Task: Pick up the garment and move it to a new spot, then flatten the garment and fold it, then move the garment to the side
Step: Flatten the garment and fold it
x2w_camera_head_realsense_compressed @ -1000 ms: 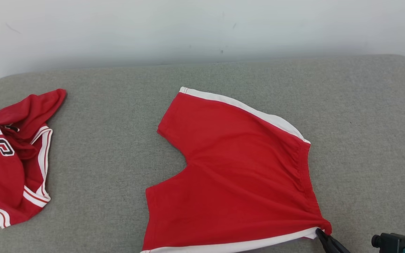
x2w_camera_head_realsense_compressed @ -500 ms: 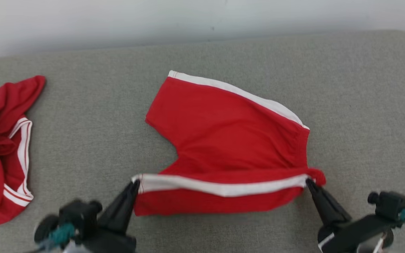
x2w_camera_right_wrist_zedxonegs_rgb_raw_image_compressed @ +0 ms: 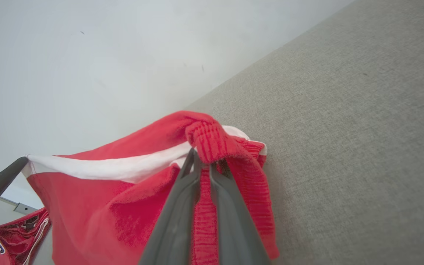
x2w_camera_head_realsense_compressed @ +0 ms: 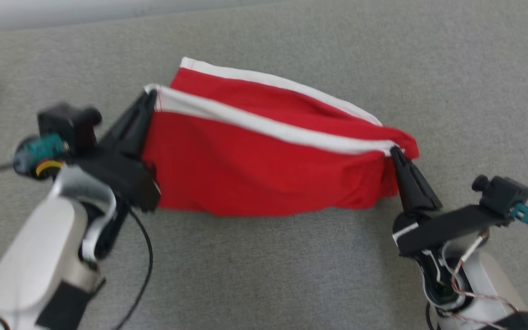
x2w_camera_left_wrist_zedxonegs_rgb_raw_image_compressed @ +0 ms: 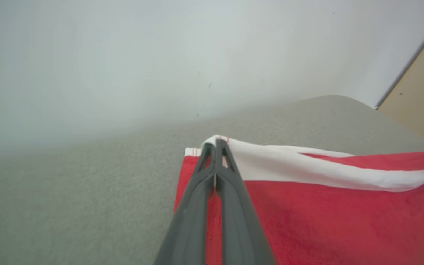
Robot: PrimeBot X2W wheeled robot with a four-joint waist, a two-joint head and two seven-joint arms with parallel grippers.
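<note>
Right, the red shorts (x2w_camera_head_realsense_compressed: 264, 169) are mid-fold near the middle of the grey padded surface (x2w_camera_head_realsense_compressed: 291, 275). The near half is lifted and hangs between the two grippers, and the far half lies on the pad. Left gripper (x2w_camera_head_realsense_compressed: 151, 97) jaws are pressed together on the hem corner at the white stripe. Right gripper (x2w_camera_head_realsense_compressed: 393, 152) is pinching the bunched waistband end.

Risks:
- Both bites look shallow, right at the tips, so a sideways tug could pull a corner free and drop the flap.
- The waistband is wadded at the right pinch. Laid down like this, it likely leaves a lump and a skewed edge.
- The held stripe sits offset from the far stripe, so the seams may not line up.

Around: a red jersey (x2w_camera_right_wrist_zedxonegs_rgb_raw_image_compressed: 13, 239) sits at the left edge, well apart. The left arm's black cable (x2w_camera_head_realsense_compressed: 151, 256) loops near the hanging fabric. I see nothing in the path over the far half.
</note>
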